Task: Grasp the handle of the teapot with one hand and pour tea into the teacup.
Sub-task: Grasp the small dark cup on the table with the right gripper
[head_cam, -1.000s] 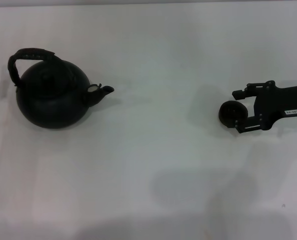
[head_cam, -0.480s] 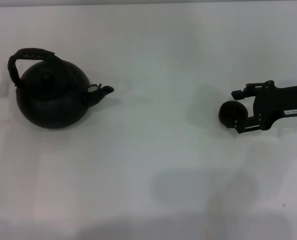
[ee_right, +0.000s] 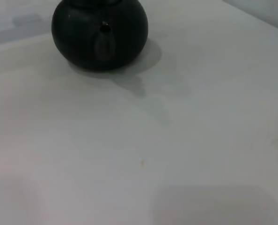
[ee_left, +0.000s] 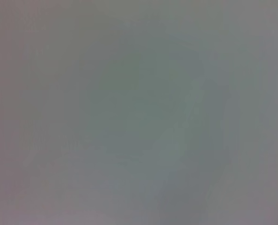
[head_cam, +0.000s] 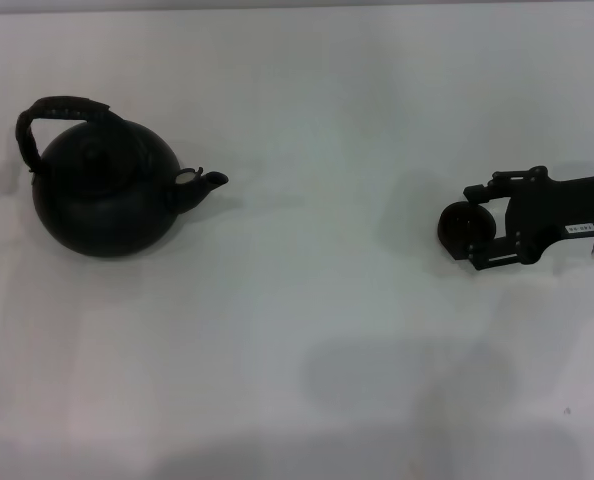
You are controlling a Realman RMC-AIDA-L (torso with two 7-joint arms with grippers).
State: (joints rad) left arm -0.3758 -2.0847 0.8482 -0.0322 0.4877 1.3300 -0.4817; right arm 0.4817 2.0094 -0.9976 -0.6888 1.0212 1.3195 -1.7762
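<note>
The matte black teapot (head_cam: 102, 195) stands at the table's left, its short spout (head_cam: 209, 182) pointing right. Its arched handle (head_cam: 62, 108) with the brownish wrapped top loops over the body. The small dark teacup (head_cam: 457, 225) stands far to the right. My right gripper (head_cam: 475, 225) reaches in from the right edge, open, with one finger on each side of the cup. The right wrist view shows the teapot (ee_right: 100, 35) far off, spout toward the camera and handle cut off. My left gripper is out of view; its wrist view shows only blank grey.
The white table (head_cam: 317, 330) stretches wide between teapot and teacup, with nothing else standing on it. Its far edge runs along the top of the head view.
The right arm has shifted slightly, its wrist tilting a little lower. The teacup and teapot have not moved.
</note>
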